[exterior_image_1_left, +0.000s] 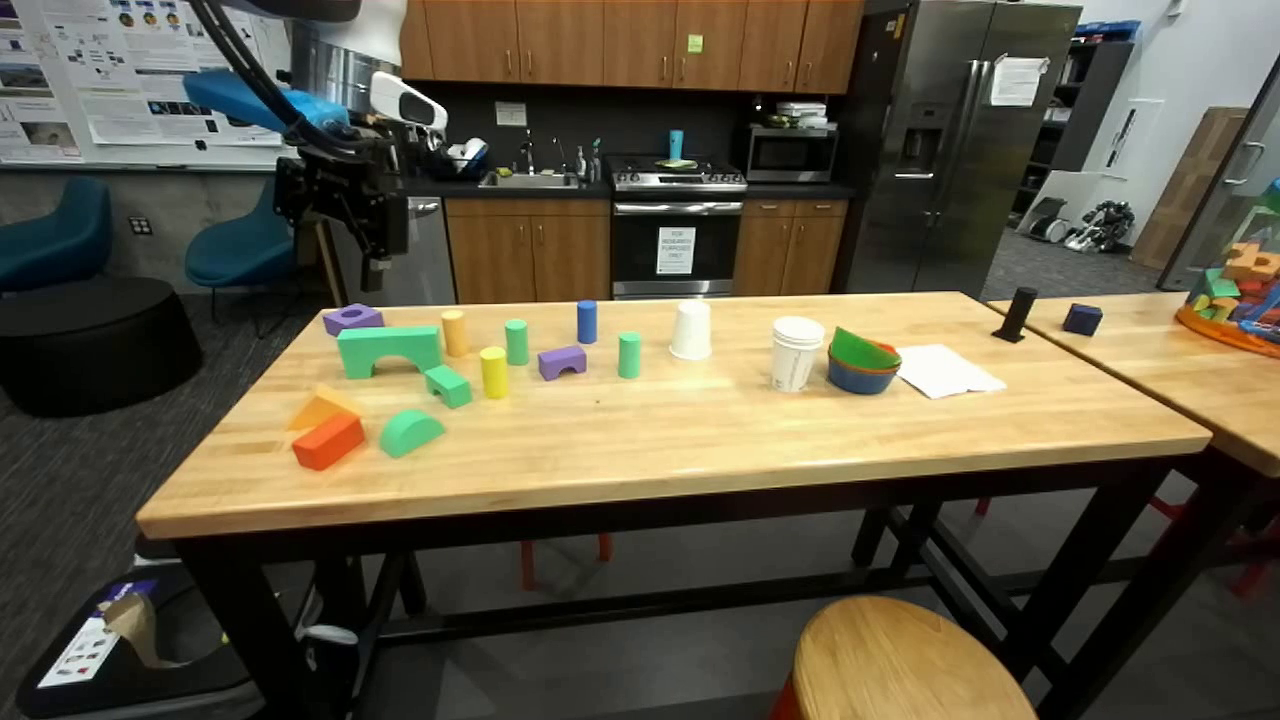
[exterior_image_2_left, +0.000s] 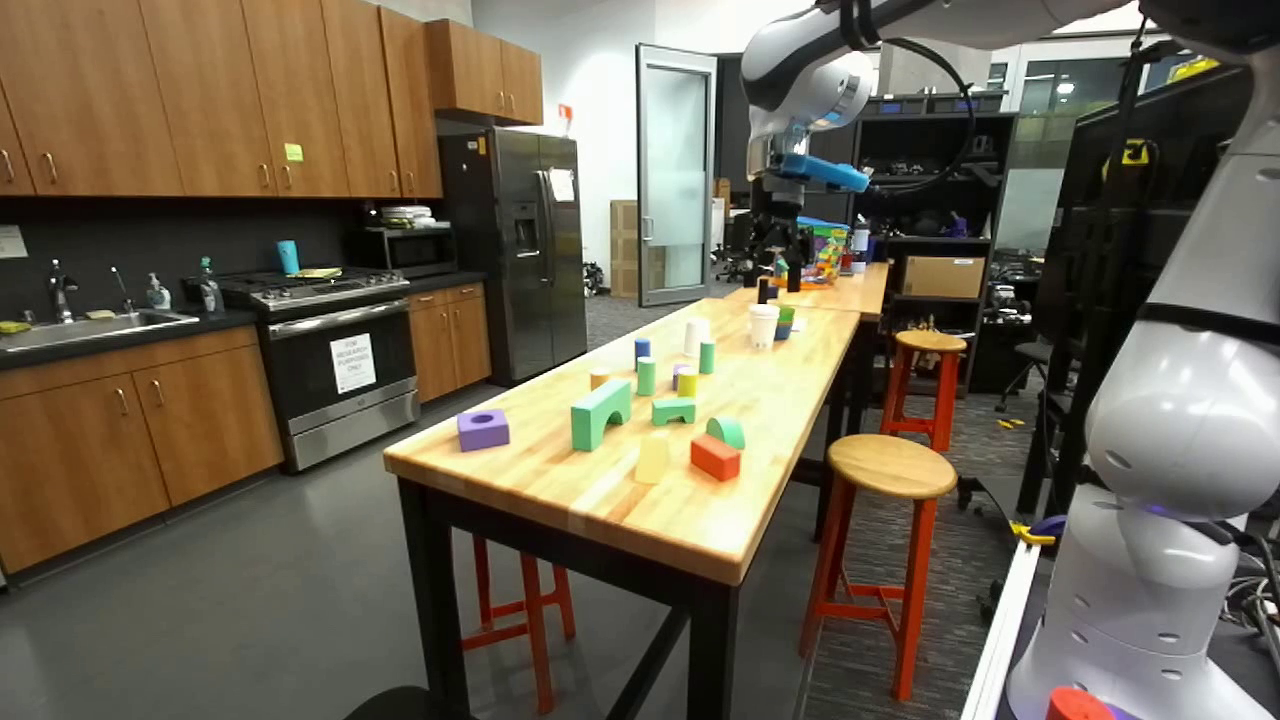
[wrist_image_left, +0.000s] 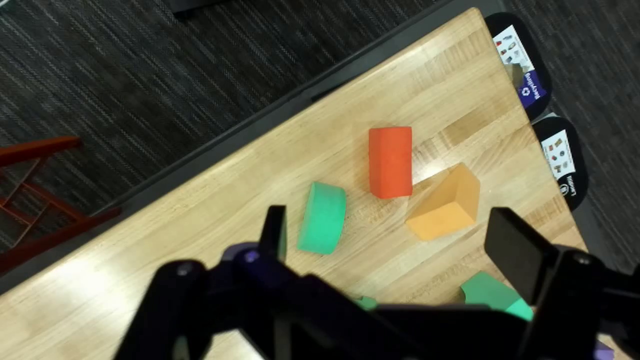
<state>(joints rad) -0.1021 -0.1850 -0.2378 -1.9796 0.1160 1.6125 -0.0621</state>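
Fingers (wrist_image_left: 520, 255) of my gripper (wrist_image_left: 389, 220) stand wide apart, empty, above the table (exterior_image_1_left: 620, 440); near left in an exterior view lie a red block (exterior_image_1_left: 329, 441), an orange wedge (exterior_image_1_left: 325, 406) just beyond and a green half-round (exterior_image_1_left: 411, 433) to the right. Descending off-centre, I might knock wedge into block.

Below gripper (wrist_image_left: 389, 227): one red block (wrist_image_left: 391, 162), one orange wedge (wrist_image_left: 446, 206), one green half-round (wrist_image_left: 324, 218). Farther from gripper: two green arches (exterior_image_1_left: 395, 340), one purple arch (exterior_image_1_left: 562, 357), one holed purple block (exterior_image_2_left: 484, 437), five cylinders (exterior_image_1_left: 587, 323), three nested bowls (exterior_image_1_left: 862, 381); white cups (exterior_image_1_left: 691, 332) at two spots, number stacked unclear.
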